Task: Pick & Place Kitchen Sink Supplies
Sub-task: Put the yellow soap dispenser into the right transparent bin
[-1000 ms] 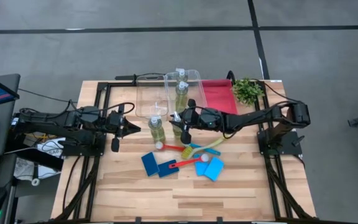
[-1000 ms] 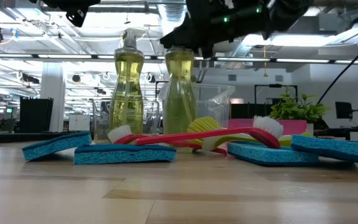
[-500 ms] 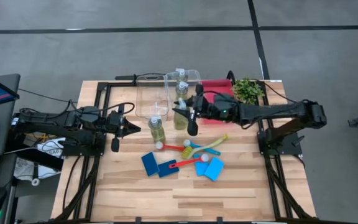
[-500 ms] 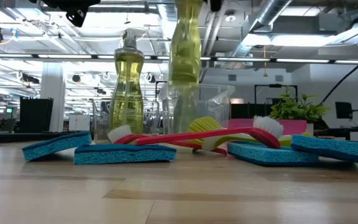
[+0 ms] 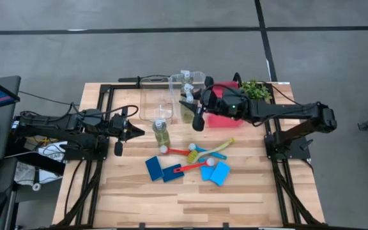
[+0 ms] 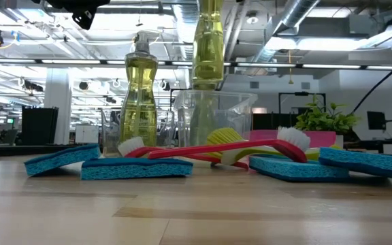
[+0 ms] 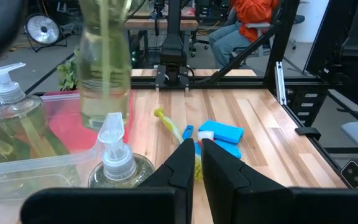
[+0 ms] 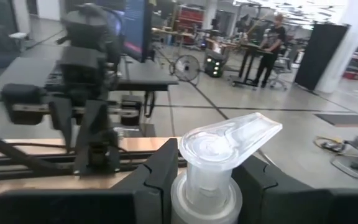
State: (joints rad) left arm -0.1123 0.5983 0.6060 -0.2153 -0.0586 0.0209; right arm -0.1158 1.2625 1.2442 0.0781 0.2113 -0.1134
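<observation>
- The right gripper [image 5: 193, 110], clamped on a bottle [image 6: 208, 42] by its neck, has lifted it off the table; a second ago that bottle stood beside the other bottle near the brushes.
- The lifted bottle has travelled away from the brushes toward the bins and now hangs upright above the near rim of a bin [image 5: 194, 77].
- In the low view its base has risen clear of the table and sits just above the bin's rim.
- The right arm has swung toward the far edge, now crossing over the red tray [image 5: 225, 120].
</observation>
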